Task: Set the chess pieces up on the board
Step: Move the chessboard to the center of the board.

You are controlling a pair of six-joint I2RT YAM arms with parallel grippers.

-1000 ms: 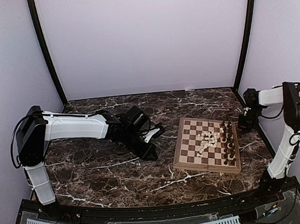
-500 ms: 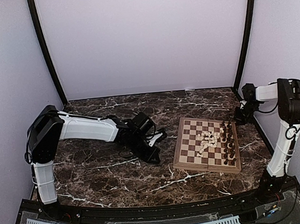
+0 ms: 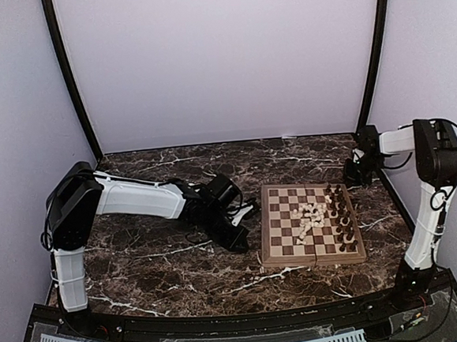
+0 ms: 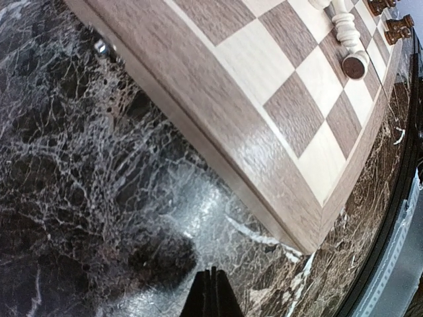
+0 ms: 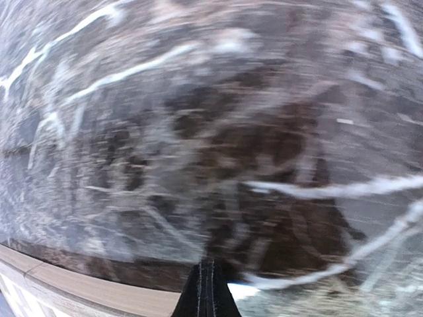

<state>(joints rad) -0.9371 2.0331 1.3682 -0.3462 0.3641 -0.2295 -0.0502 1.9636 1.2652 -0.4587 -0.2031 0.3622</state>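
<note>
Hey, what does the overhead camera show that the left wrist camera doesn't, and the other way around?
Only overhead: the whole board, the pale pieces heaped mid-board, and the right gripper beyond its far right corner. Only left wrist: a small metal fitting on the board's side and the round base of a toppled pale piece. Both: the board's rim, a few dark pieces, the marble table, and the left gripper.

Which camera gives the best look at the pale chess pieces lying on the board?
The top external view: the whole heap of pale pieces shows on the board. The left wrist view catches little beyond one toppled piece at its top edge; the right wrist view is blurred, showing none.
</note>
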